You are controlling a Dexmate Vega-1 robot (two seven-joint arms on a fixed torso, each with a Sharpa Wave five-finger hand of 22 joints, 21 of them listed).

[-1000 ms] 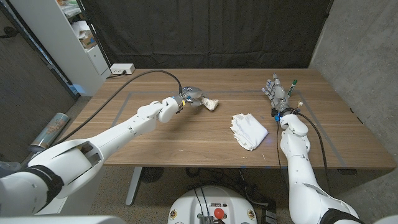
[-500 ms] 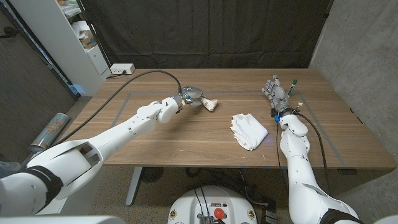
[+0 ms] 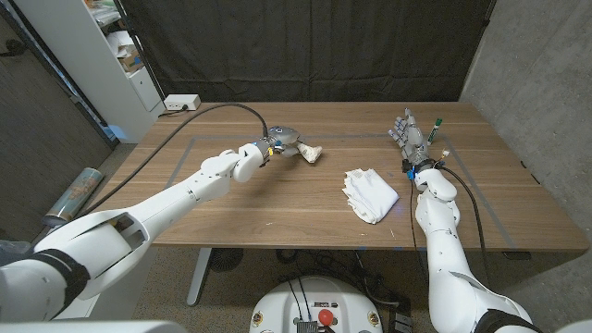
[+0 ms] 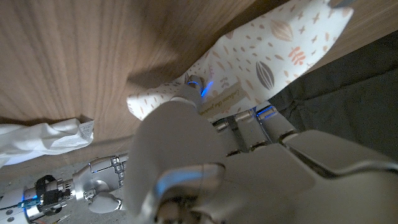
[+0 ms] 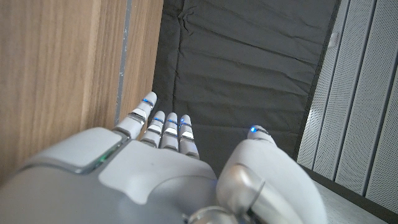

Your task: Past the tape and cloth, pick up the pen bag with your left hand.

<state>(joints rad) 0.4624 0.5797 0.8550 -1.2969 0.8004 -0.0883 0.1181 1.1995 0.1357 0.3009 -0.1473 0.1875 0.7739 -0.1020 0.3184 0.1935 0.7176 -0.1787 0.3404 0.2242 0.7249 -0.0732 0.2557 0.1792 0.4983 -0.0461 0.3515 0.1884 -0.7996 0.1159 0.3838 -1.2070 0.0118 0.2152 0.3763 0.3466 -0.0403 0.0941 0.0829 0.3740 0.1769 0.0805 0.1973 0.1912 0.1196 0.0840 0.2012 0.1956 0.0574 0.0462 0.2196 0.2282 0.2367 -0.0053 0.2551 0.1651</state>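
Note:
The pen bag [image 3: 313,154], cream with a brown leaf print, hangs from my left hand [image 3: 280,141] over the far middle of the table [image 3: 231,208]. In the left wrist view my left hand's fingers [image 4: 193,93] pinch one end of the pen bag [image 4: 267,56], which casts a shadow on the wood beneath. A crumpled white cloth [image 3: 370,194] lies right of the middle, nearer me than the bag, and the cloth [image 4: 43,134] also appears in that wrist view. My right hand [image 3: 410,135] stands near the far right with its fingers straight and apart, holding nothing; the right wrist view shows my right hand [image 5: 168,168] beside the table edge.
A black cable [image 3: 222,109] runs from the near left to my left wrist. A white power strip [image 3: 182,103] sits at the back left corner. A thin green-tipped stick [image 3: 436,128] stands beside my right hand. Shelves [image 3: 120,55] stand off the table's left.
My left hand with the pen bag has crept slightly up and to the left. The right hand and the cloth are as before.

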